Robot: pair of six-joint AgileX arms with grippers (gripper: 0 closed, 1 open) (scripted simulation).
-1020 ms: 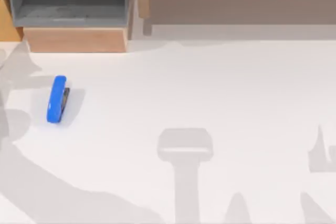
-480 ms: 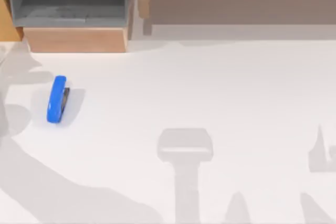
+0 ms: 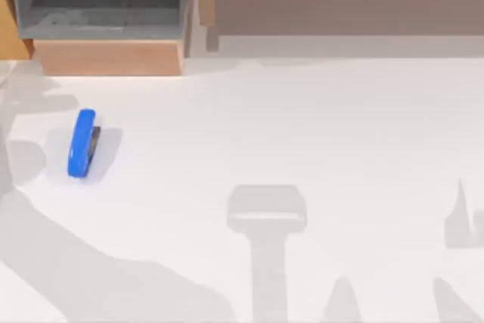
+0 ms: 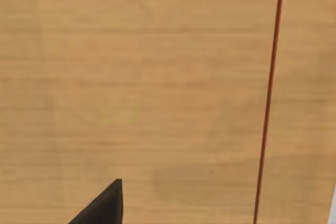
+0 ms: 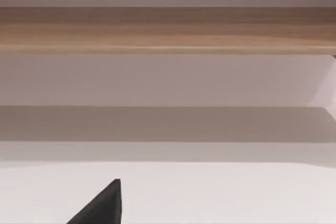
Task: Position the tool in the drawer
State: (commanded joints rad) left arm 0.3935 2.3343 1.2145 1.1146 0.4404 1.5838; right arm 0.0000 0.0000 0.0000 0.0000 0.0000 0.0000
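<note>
Likely light, rigid and smooth-topped: blue stapler (image 3: 82, 142) on its side, in front of the open drawer (image 3: 106, 57), best pinched across its narrow body; grippers' state impossible to tell.

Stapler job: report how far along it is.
Done: the drawer stands open at the table's far left. In hand: nothing; the blue stapler lies on the white table, in front of the drawer, with no claw on it. Left: grasping it, lifting it, placing it inside.
</note>
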